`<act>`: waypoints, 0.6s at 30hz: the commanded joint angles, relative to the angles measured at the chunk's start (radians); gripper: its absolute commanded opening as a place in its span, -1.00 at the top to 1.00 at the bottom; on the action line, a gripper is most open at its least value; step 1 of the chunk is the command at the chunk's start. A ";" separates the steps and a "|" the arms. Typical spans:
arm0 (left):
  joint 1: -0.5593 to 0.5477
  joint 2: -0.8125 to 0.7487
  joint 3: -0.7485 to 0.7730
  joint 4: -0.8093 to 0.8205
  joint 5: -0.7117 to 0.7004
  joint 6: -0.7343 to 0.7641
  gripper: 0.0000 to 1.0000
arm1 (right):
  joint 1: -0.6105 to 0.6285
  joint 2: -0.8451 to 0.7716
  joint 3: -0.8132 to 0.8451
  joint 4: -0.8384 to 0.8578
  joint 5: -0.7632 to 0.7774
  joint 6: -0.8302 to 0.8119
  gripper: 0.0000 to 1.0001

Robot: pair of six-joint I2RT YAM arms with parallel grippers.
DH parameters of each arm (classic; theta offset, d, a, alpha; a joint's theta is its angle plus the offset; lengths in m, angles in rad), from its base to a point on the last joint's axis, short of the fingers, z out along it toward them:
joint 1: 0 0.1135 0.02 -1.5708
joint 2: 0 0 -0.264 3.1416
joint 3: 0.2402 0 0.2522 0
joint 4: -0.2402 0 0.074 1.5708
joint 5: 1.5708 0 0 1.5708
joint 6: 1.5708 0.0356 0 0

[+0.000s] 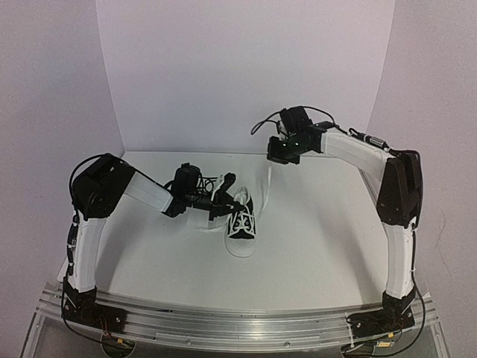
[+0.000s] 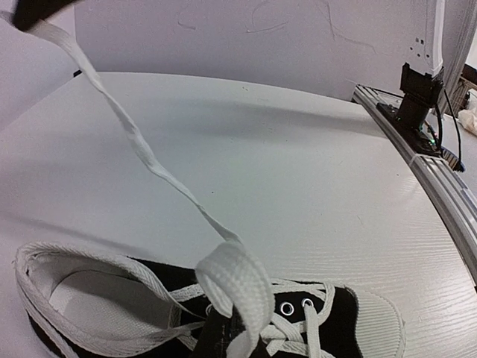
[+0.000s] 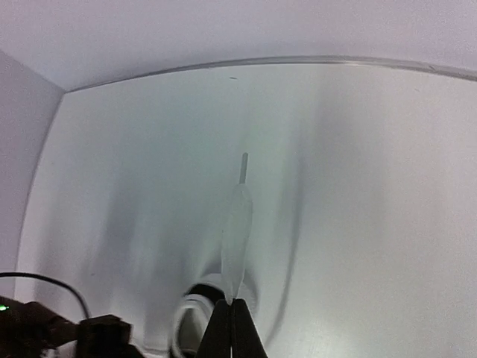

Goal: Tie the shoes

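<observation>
My right pincer (image 1: 277, 154) clenches a white lace (image 1: 267, 183), drawn taut beyond the sneaker (image 1: 241, 222); whether my left pincer (image 1: 222, 200) grips, I cannot tell; next, probably crossing it over

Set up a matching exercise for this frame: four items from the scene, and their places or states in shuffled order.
Column one:
1. right gripper
2. left gripper
3. toe cap
4. lace

Column two:
A. white, at the near end of the sneaker
B. low, at the sneaker's left side
C. raised above the table, pinching the lace
D. stretched upward from the sneaker

Pairs: 1-C, 2-B, 3-A, 4-D
</observation>
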 commanded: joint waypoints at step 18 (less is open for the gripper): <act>-0.007 -0.120 -0.050 -0.057 -0.009 0.034 1.00 | 0.195 0.240 0.200 0.333 -0.354 0.224 1.00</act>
